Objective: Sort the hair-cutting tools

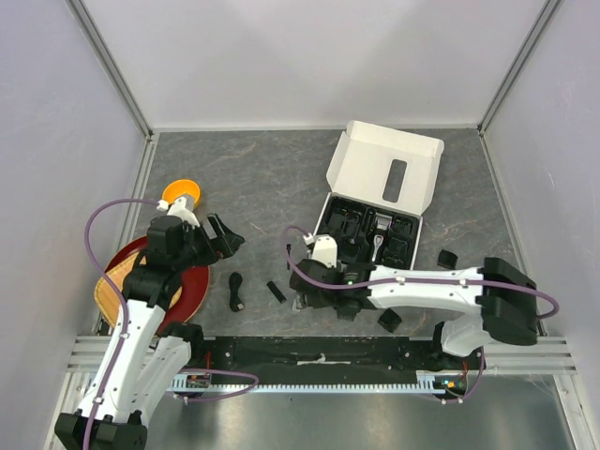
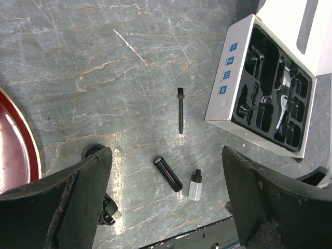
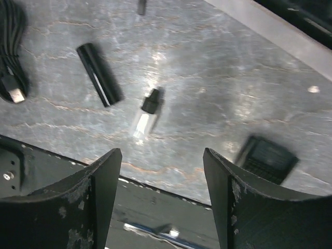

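Observation:
My left gripper (image 1: 228, 236) hangs open above the table's left side, nothing between its fingers. Its wrist view looks down on a thin black brush (image 2: 180, 110), a short black cylinder (image 2: 167, 174), a tiny clear bottle (image 2: 195, 185) and a coiled black cable (image 2: 106, 210). My right gripper (image 3: 162, 155) is open and empty, low over the front edge. The bottle (image 3: 145, 115) lies just beyond its tips, the cylinder (image 3: 98, 73) to the left and a guard comb (image 3: 267, 160) to the right. Another guard comb (image 1: 447, 258) lies further right. The clipper (image 1: 378, 232) rests in the box's tray.
The white cardboard box (image 1: 384, 173) stands open at the back right with its black tray (image 2: 267, 98). An orange bowl (image 1: 180, 195) and a red plate (image 1: 192, 291) are at the left. A black rail (image 1: 319, 354) runs along the front edge.

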